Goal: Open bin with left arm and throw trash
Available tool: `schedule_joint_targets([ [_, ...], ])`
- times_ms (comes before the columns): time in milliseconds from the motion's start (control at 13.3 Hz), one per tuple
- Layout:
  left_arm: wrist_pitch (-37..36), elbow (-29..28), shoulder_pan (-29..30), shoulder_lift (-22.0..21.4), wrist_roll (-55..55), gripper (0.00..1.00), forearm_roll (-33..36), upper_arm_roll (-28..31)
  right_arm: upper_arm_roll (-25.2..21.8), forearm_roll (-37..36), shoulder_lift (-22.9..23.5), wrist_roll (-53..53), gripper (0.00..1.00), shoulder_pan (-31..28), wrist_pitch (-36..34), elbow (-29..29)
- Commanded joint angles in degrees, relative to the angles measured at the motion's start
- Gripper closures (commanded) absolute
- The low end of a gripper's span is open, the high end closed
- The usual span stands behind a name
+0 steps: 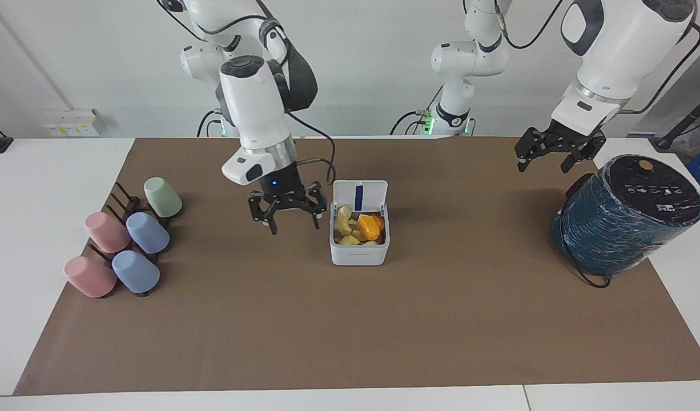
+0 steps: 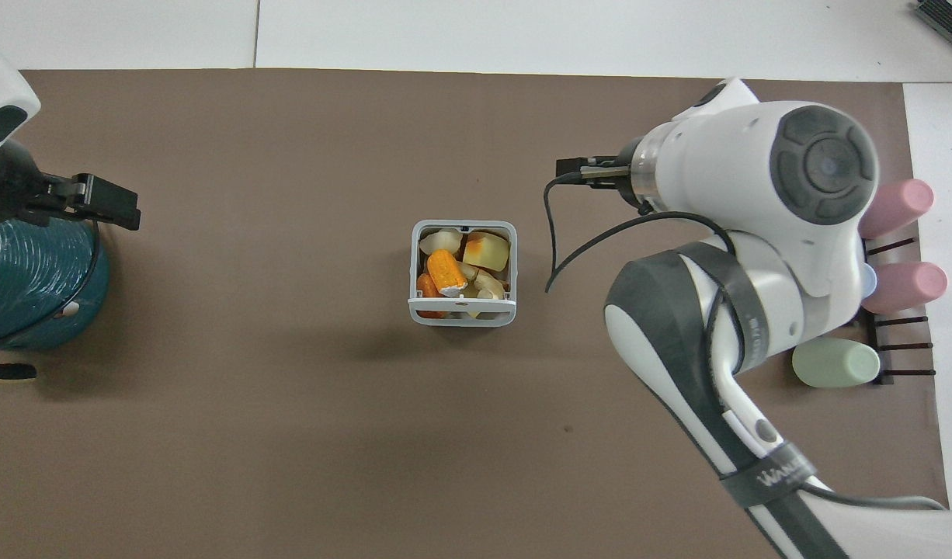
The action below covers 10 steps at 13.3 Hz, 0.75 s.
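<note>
A: We see the bin [image 1: 359, 251] mid-worktop on the brown mat [image 1: 350, 319], lid [image 1: 359, 196] up on the side nearer the robots, blue strip showing inside.

B: The trash [image 1: 358, 226] is in it: yellow and orange scraps piled together. We can't separate every piece; the lower ones are covered by the top ones.

A: The right gripper [image 1: 287, 216] hangs over the mat just beside the bin, toward the right arm's end, fingers spread wide, holding nothing.

B: From overhead we get its fingers plainly, reaching left from the right arm's wrist, which covers some of the cups [image 2: 835, 362] on the rack.

A: The left gripper [image 1: 552, 156] is up over the mat beside the teal cylinder [image 1: 627, 214], fingers apart, empty. Overhead the left arm is cut off at the frame edge.

B: The cylinder is cropped there too, and tilted in the facing view. Its cable [image 1: 590, 278] trails onto the mat.
</note>
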Motion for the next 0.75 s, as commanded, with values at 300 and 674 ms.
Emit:
schedule_joint_targets([
  [300, 2.42, -2.11, -0.35, -1.71, 0.72, 0.0, 0.71, 0.35, 0.65, -3.03, -8.03, -6.39, 0.0, -10.01, -15.95, -0.32],
  [674, 2.42, -2.11, -0.35, -1.71, 0.72, 0.0, 0.71, 0.35, -2.32, -3.03, -11.81, -9.72, 0.0, -11.43, -24.56, -0.05],
])
